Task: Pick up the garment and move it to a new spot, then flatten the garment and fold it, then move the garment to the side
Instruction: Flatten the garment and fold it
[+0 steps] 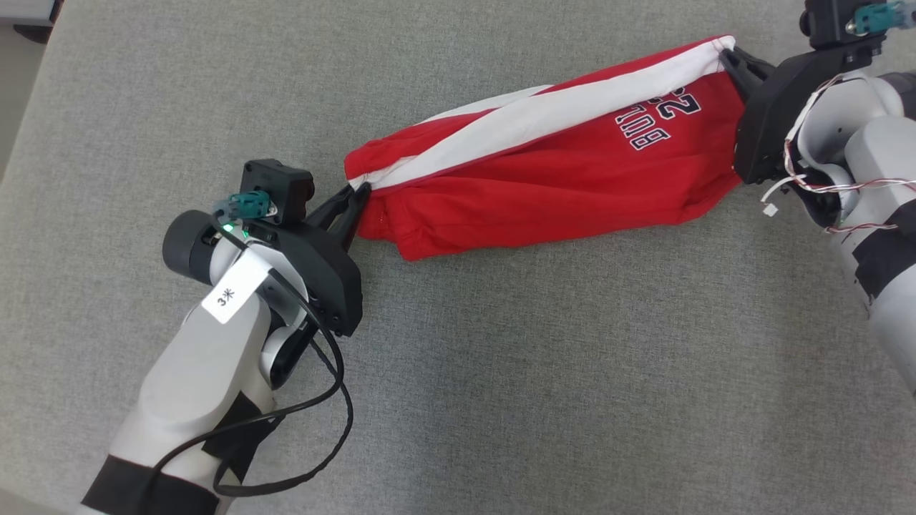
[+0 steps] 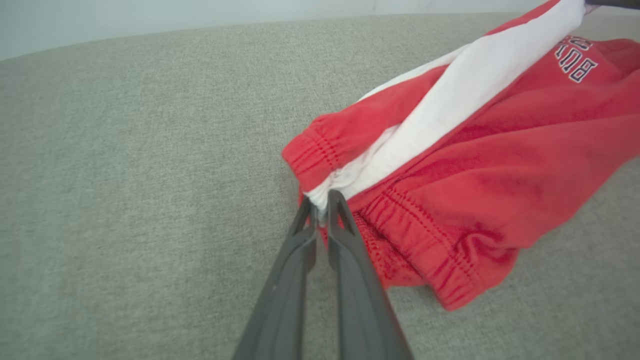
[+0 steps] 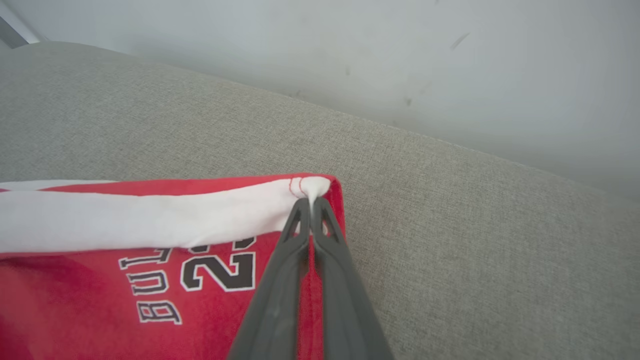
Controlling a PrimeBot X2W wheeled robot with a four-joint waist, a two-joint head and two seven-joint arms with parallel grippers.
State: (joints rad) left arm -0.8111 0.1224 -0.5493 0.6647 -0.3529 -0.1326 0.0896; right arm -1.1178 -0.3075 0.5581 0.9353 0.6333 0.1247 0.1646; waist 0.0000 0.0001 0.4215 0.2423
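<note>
My left gripper (image 1: 360,192) is pinching one end of the red shorts (image 1: 544,179), its 2 fingers closed on the gathered tip of the white stripe (image 1: 558,107) right beside the stitched red band. In the left wrist view the same gripper (image 2: 322,202) has a bit of white cloth squeezed between the tips. My right gripper (image 1: 726,56) nips the far end of that stripe at the opposite corner; in the right wrist view this gripper (image 3: 312,204) has its fingers pressed tight on a small white peak of fabric. The shorts are stretched between my 2 grippers, lying on the grey fabric surface (image 1: 501,372) and running from centre-left up to upper right. Dark lettering (image 1: 655,118) with white outlines sits near my right end.
</note>
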